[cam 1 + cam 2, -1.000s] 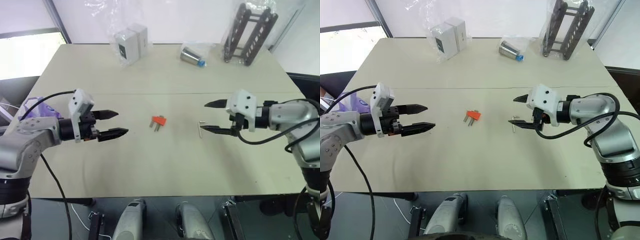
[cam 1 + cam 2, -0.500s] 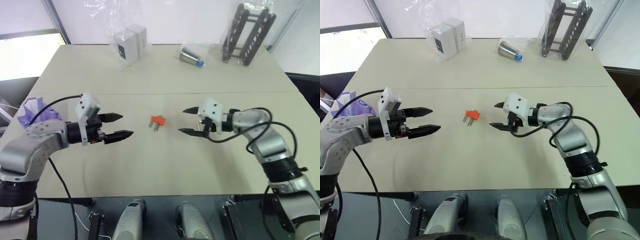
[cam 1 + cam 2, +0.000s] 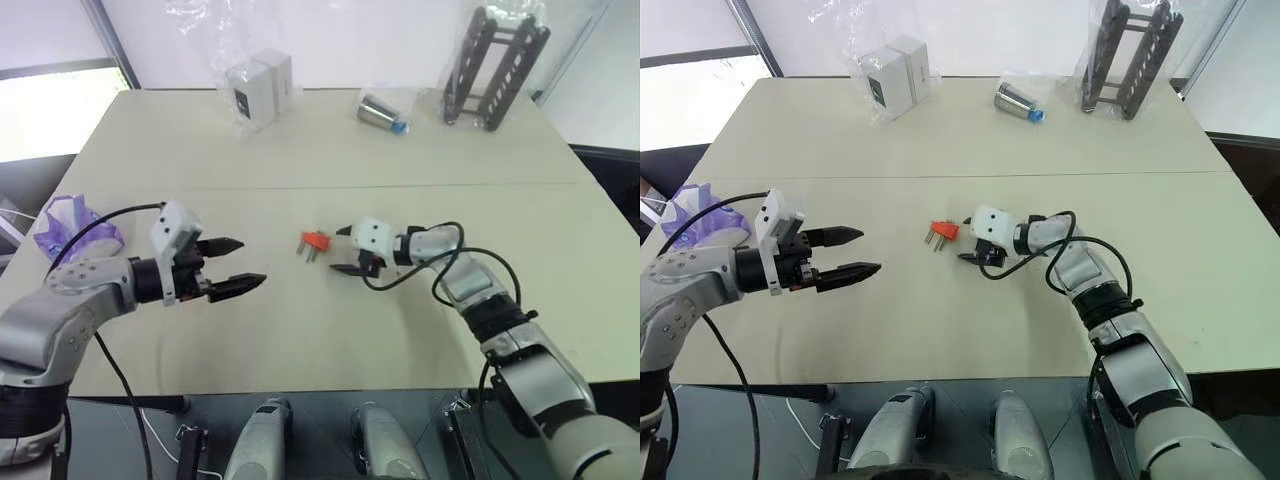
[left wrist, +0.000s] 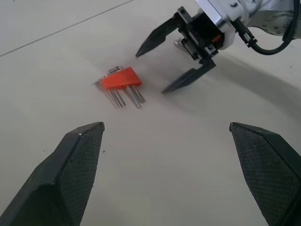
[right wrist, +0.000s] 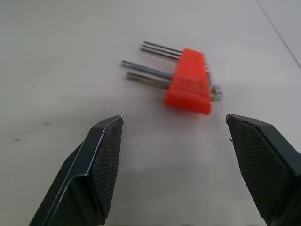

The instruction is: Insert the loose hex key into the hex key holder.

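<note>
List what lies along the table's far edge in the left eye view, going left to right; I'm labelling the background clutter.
White boxes in a clear bag → metal cylinder with a blue end, also bagged → dark slatted rack in plastic wrap.

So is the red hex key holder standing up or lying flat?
Lying flat: the hex key holder rests on its side on the table, keys level.

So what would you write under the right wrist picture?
Open right gripper facing the red hex key holder lying on the table.
</note>
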Robot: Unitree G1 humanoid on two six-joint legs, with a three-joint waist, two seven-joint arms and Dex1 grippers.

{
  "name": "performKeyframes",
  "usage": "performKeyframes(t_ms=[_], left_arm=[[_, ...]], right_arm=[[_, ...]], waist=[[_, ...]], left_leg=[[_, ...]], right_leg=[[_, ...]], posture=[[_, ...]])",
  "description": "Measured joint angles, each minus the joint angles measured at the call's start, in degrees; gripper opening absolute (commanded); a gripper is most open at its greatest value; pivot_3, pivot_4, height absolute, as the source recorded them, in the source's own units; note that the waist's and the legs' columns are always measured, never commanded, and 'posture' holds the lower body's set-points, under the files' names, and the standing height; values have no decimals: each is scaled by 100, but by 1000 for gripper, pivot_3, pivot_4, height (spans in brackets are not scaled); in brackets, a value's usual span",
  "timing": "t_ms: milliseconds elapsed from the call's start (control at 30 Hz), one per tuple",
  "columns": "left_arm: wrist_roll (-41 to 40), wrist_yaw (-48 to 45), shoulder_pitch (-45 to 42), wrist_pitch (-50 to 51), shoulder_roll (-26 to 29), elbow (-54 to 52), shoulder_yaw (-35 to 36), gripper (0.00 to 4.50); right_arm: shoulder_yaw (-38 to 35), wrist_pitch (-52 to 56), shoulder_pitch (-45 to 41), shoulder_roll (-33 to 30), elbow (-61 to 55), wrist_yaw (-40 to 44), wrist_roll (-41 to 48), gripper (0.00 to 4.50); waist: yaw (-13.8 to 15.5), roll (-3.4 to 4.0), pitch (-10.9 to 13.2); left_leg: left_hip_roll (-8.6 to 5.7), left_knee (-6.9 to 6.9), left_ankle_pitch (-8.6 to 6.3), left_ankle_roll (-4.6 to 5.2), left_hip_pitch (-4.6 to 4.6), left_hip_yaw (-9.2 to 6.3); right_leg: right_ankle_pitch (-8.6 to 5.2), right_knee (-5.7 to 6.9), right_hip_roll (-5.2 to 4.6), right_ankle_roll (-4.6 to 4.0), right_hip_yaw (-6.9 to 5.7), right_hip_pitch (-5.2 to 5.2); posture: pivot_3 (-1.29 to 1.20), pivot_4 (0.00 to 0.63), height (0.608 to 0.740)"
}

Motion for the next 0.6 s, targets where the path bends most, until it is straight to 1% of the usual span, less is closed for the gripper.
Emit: performKeyframes(t_ms=[200,600], left_arm=[[2,41,91,2,5,-95,19,4452],[3,173,238,0,4,-216,33,4452]], right_arm=[[-91,-337,-204,283,620,-262,-76,3632],[-274,-593,-431,533,1304,-282,-101,3632]], waist=[[-1,0,0],[-8,0,0]], left_leg=[[0,-1,0,-1,1,-1],[0,-6,0,-2,22,0]], right_leg=[[0,0,2,1,0,0],[0,1,3,1,0,17]], posture=[[0,150,740],[0,150,740]])
